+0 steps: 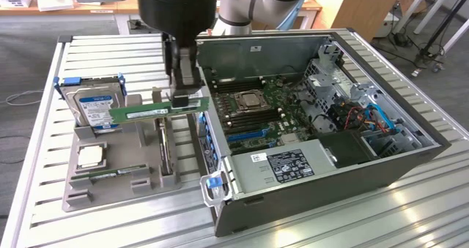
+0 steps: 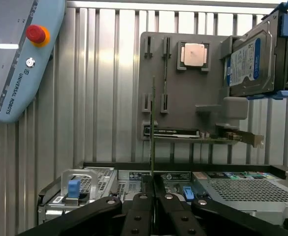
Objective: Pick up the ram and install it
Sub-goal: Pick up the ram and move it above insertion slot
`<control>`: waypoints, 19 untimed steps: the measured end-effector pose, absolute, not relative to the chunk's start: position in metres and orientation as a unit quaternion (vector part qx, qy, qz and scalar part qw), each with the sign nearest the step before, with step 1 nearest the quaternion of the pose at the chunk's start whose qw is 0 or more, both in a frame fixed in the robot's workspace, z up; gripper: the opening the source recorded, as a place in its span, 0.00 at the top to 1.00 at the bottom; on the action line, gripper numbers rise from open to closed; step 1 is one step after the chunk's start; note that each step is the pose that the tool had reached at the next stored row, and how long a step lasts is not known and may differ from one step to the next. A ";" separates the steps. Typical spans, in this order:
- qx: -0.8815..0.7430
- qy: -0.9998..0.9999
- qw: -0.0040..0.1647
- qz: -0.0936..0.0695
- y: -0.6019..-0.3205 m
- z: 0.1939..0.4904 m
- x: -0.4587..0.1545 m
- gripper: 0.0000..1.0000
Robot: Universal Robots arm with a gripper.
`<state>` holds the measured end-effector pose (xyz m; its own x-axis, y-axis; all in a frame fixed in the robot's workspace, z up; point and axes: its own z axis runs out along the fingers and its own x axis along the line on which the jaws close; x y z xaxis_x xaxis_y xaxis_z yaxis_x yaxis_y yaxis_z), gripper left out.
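The ram (image 1: 150, 112) is a long green stick held level in the air above the grey parts holder (image 1: 124, 178), just outside the open computer case (image 1: 410, 149) on the exterior view's left. My gripper (image 1: 186, 97) comes down from above and is shut on the ram near the end closest to the case. In the wrist view the ram (image 2: 152, 128) shows edge-on as a thin line running out from between my gripper's fingertips (image 2: 152, 189), over the holder (image 2: 183, 113).
On the holder stand a blue-labelled hard drive (image 1: 91, 102), a silver processor chip (image 1: 91, 156), an upright expansion card (image 1: 166, 149) and another green stick (image 1: 110, 175). Inside the case lie the motherboard (image 1: 253, 102) and a power supply (image 1: 289, 163). A teach pendant (image 2: 20, 54) lies beside the holder.
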<state>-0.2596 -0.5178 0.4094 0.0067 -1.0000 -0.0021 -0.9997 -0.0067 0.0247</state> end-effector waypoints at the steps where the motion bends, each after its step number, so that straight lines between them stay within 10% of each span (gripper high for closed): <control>1: 0.710 -0.704 0.008 -0.010 -0.518 0.409 -0.255 0.89; 19: 0.720 -0.693 0.007 -0.011 -0.518 0.409 -0.180 0.89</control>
